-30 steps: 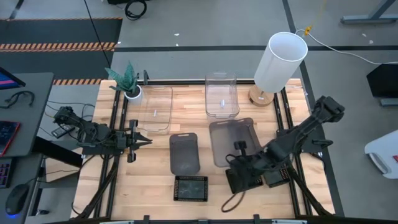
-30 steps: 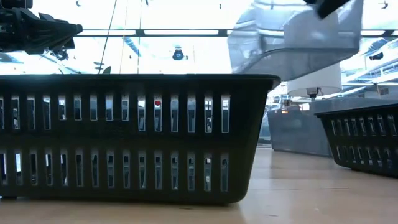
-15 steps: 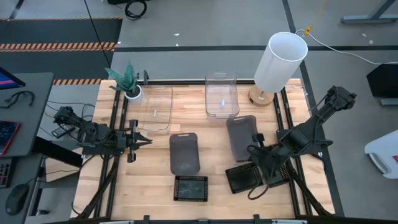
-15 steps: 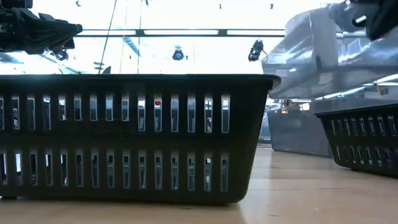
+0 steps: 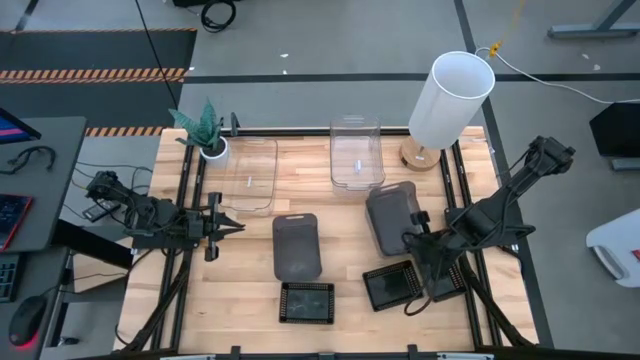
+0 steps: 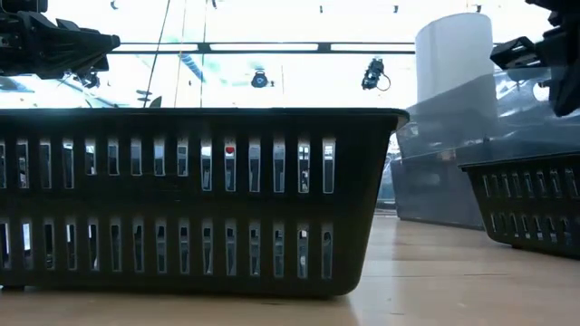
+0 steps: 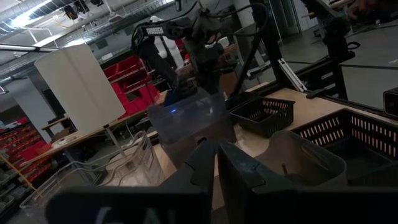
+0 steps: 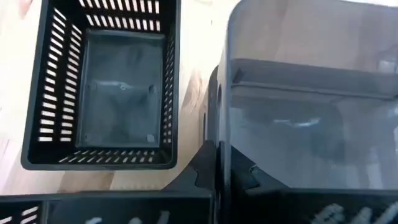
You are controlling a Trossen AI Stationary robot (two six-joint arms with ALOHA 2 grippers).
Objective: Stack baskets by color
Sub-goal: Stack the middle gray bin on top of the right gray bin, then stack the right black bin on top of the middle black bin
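Observation:
My right gripper (image 5: 413,238) is shut on a smoky grey basket (image 5: 390,215) at the table's right middle. In the low view this basket (image 6: 480,118) hangs above another grey basket (image 6: 435,195); whether the two touch I cannot tell. A further smoky basket (image 5: 297,245) lies flat on its base at the centre. Two clear baskets (image 5: 250,175) (image 5: 357,152) stand at the far side. Black mesh baskets (image 5: 306,301) (image 5: 392,287) stand near the front edge. My left gripper (image 5: 225,225) waits shut at the left, holding nothing. My right gripper pinches the smoky basket's wall (image 8: 217,146) at its near right corner, one finger inside (image 8: 242,177) and one outside. The fingers slant down from the table's right. The basket is open side up and sits higher than the mesh basket (image 6: 530,208) beside it.
A white lamp (image 5: 450,100) stands at the far right and a small potted plant (image 5: 205,130) at the far left. A third black mesh basket (image 5: 452,282) sits under my right arm. Bare wood lies between the central smoky basket and my left gripper.
My right gripper has moved toward the table's right edge and down, staying shut on the smoky basket. The basket has gone with it, sinking from high over the right middle to just above the grey basket there.

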